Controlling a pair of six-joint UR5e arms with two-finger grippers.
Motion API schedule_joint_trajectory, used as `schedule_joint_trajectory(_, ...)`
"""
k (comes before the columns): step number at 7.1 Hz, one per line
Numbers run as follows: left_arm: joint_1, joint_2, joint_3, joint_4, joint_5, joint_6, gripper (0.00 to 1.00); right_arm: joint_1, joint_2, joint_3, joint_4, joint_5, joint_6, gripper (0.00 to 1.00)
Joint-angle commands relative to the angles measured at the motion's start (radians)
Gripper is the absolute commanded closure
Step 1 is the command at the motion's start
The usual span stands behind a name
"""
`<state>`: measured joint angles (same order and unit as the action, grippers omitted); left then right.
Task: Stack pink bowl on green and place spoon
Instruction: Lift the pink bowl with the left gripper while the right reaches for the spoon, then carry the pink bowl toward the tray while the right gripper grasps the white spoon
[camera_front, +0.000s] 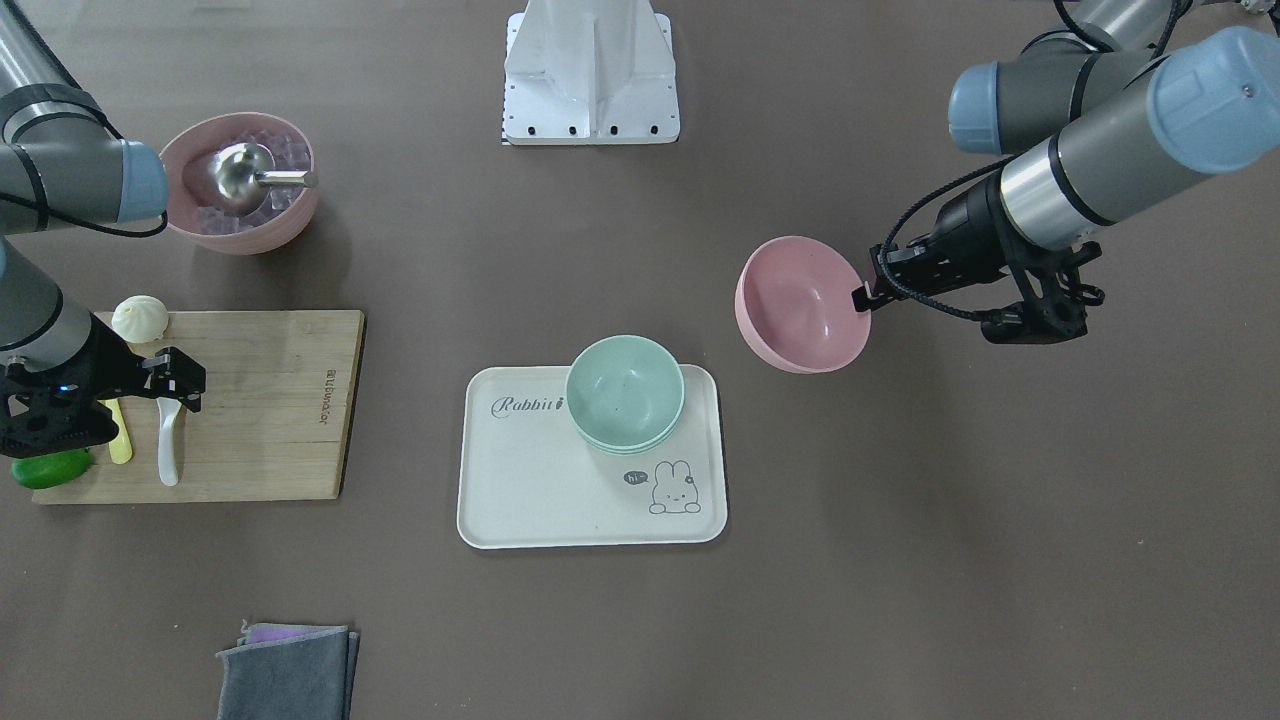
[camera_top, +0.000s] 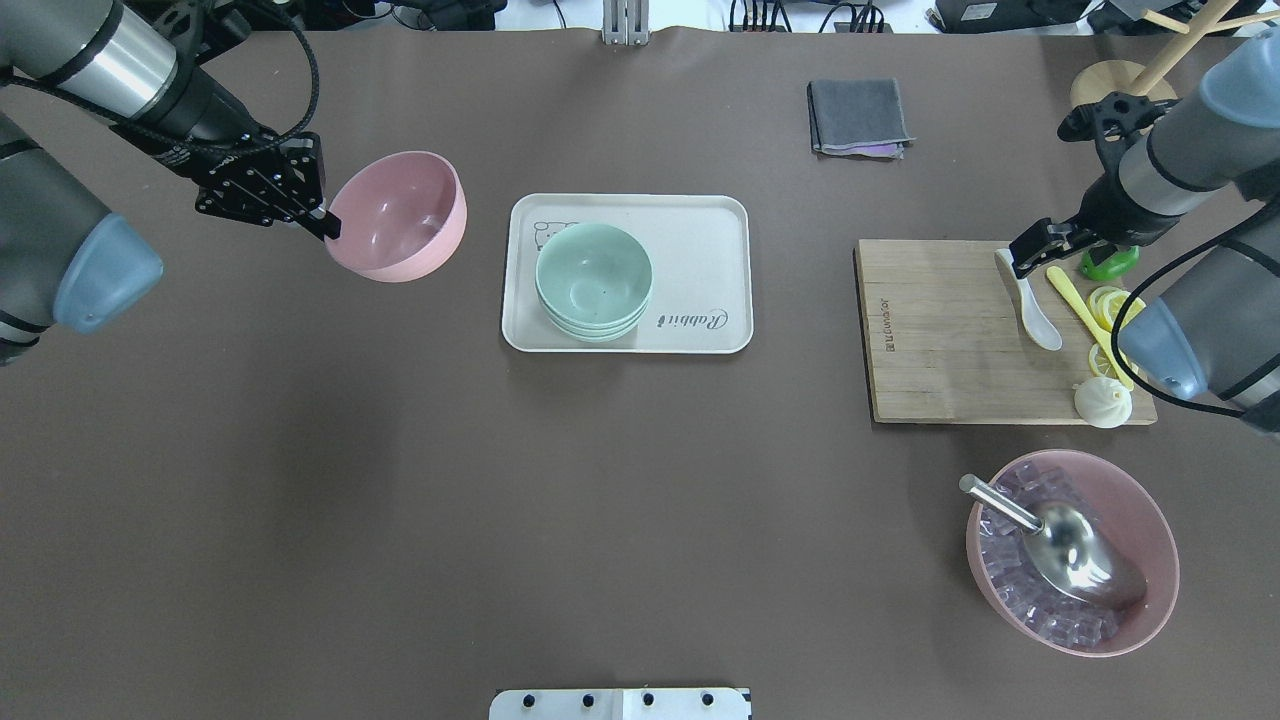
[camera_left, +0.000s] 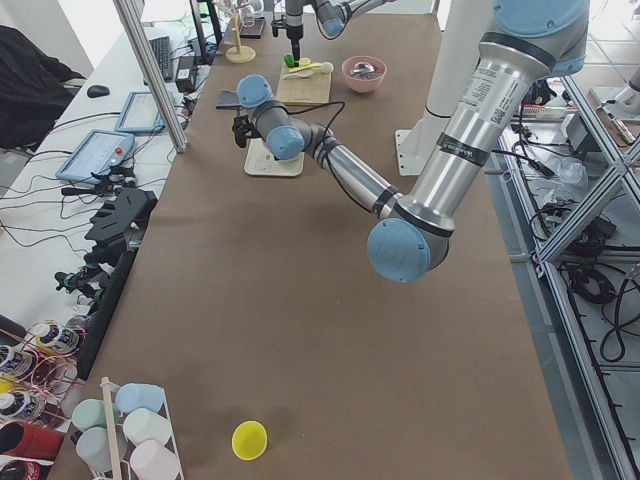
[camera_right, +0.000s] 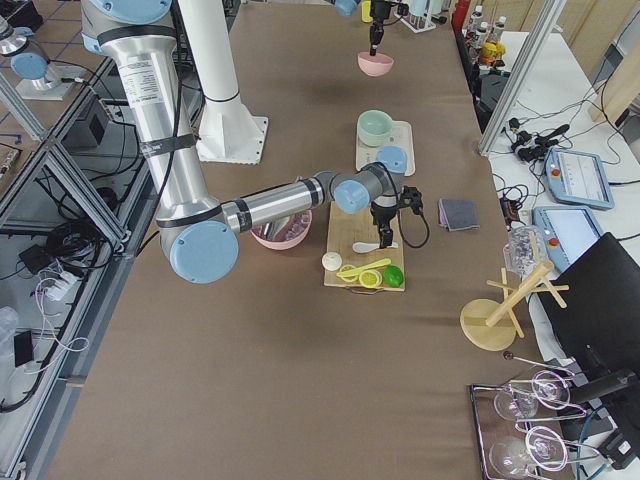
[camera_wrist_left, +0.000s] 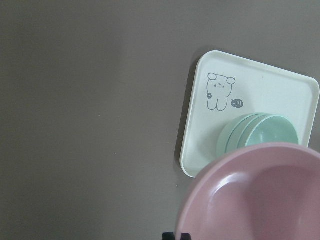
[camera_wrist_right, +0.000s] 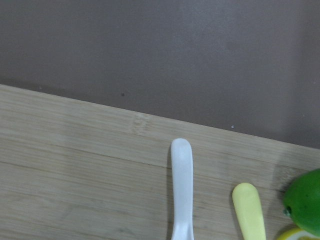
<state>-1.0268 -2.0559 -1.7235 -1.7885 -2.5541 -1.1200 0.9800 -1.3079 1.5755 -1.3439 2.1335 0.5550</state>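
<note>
My left gripper is shut on the rim of the pink bowl and holds it tilted above the table, left of the white tray. The bowl also fills the lower right of the left wrist view. A stack of green bowls sits on the tray. My right gripper is open just above the handle end of the white spoon, which lies on the wooden cutting board. The right wrist view shows the spoon handle with no fingertips in frame.
A yellow spoon, a lime, lemon slices and a white bun lie on the board. A pink bowl of ice cubes with a metal scoop stands near the board. A grey cloth lies at the far edge.
</note>
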Motion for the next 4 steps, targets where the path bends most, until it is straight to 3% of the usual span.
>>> schedule_joint_trajectory(1, 0.002, -0.007, 0.008, 0.001, 0.000, 0.003, 1.00, -0.018, 0.036, -0.058, 0.003, -0.007, -0.004, 0.12)
schedule_joint_trajectory(4, 0.004, -0.016, 0.019, 0.000, -0.001, 0.005, 1.00, -0.020, 0.048, -0.134, 0.091, 0.005, -0.043, 0.16)
